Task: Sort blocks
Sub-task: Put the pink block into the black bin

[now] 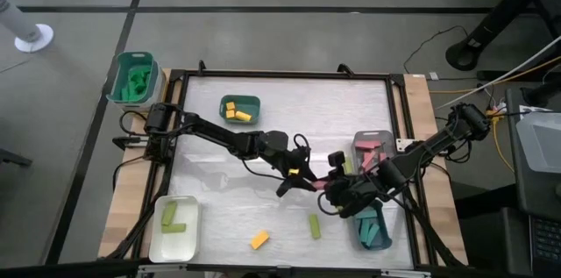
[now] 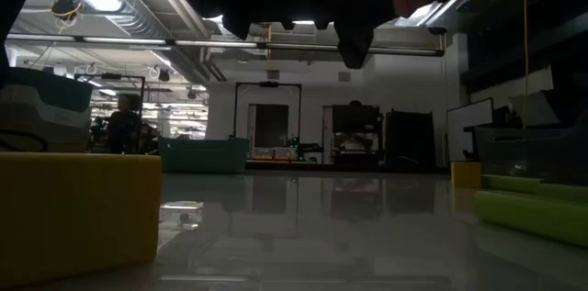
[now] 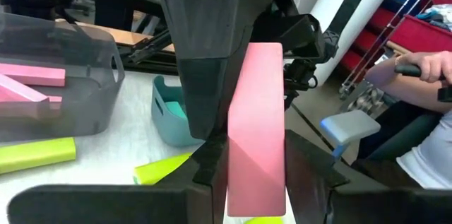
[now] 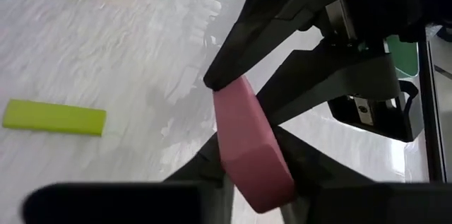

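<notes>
Pink block (image 3: 256,125) is the one in play right now, hanging mid-air over the middle of the desk (image 1: 289,103), pinched from both ends as far as I can tell. My left gripper (image 1: 307,181) has its fingers clamped on the sides of it, and my right gripper (image 1: 337,192) comes in from the opposite side with its fingers closing around the same block. Looks like a handover to me: the grey tray (image 1: 372,140) with the other pink bars sits on the right arm's side, so passing it across makes sense.

Rest of the blocks: yellow ones in the teal tray (image 1: 239,108) at the back, lime ones in the white tray (image 1: 175,228) at front left, teal ones in the tray at front right (image 1: 372,230). Still loose on the desk are an orange block (image 1: 259,240) and a few lime bars (image 1: 314,225), the orange block near the front edge and one of the lime bars beside the grey tray.

I'd want the right grip firm before the left lets go, otherwise the block drops.
</notes>
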Robot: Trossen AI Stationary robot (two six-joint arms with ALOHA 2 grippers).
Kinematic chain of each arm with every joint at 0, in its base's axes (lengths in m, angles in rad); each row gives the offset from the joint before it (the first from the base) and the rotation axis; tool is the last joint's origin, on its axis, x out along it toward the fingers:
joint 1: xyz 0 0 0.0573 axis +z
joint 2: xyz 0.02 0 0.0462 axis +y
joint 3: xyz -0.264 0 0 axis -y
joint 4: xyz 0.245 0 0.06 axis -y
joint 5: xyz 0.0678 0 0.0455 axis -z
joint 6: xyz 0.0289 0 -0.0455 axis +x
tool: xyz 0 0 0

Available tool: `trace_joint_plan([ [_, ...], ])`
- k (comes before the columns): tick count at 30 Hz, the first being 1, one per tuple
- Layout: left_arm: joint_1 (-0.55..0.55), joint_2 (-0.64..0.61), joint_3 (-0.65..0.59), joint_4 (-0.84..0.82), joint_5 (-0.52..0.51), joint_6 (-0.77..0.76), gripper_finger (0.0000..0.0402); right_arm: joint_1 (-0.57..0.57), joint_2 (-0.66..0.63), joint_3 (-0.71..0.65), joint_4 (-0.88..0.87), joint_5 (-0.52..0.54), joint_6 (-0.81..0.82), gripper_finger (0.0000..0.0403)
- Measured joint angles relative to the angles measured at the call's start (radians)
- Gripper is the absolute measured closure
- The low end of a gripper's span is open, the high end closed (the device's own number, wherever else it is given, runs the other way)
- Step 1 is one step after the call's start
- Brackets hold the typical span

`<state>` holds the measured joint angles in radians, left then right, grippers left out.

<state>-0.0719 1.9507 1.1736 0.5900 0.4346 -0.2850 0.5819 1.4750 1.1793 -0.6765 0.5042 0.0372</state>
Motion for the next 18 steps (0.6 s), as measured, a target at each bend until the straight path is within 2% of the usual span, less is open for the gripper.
trace_joint_plan([
  [2, 0.000, 0.000, 0.000, 0.000, 0.005, 0.000, 0.0302, 0.000, 0.000, 0.000, 0.000, -0.001, -0.010, 0.0347],
  [14, -0.006, 0.000, 0.001, -0.008, -0.005, 0.031, 0.0246, 0.000, 0.000, 0.000, -0.013, 0.000, -0.014, 0.0341],
  [18, 0.010, -0.001, 0.003, -0.062, -0.013, 0.031, 0.0227, 0.000, -0.007, 0.000, -0.083, -0.002, 0.025, 0.0351],
])
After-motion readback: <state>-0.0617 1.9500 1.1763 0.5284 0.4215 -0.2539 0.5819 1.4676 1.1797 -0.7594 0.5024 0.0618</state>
